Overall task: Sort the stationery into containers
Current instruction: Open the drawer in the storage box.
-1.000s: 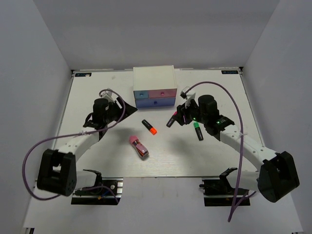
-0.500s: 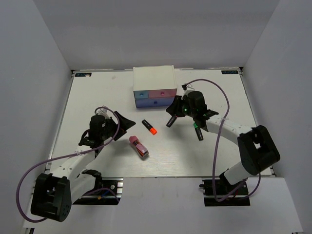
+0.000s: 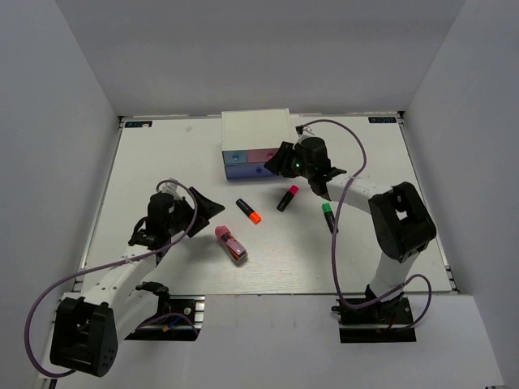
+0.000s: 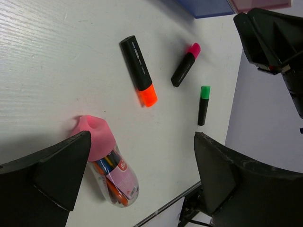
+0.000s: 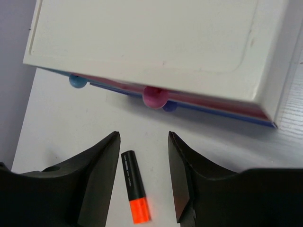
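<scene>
The white mini cabinet (image 3: pixel 255 128) stands at the back middle, its pastel drawers (image 3: pixel 258 162) facing me. My right gripper (image 3: pixel 280 160) is open and empty right in front of the pink drawer. In the right wrist view its jaws (image 5: pixel 142 135) stand just short of the pink knob (image 5: pixel 155 97), with the blue knob (image 5: pixel 77 81) to the left. The orange-capped marker (image 3: pixel 248 211), pink-capped marker (image 3: pixel 287 198), green-capped marker (image 3: pixel 328 217) and pink translucent piece (image 3: pixel 230 243) lie on the table. My left gripper (image 3: pixel 207 204) is open, above the pink piece (image 4: pixel 106 168). The silver-purple block is out of view.
The white table (image 3: pixel 162 162) ends at grey walls on the left, right and back. The right arm's purple cable (image 3: pixel 345 130) arcs beside the cabinet. In the left wrist view the right gripper (image 4: pixel 270 42) shows dark at the top right.
My right gripper has moved forward and left, from beside the pink-capped marker to the front of the cabinet's pink drawer. My left arm has drawn back towards the near edge. The stationery has not moved.
</scene>
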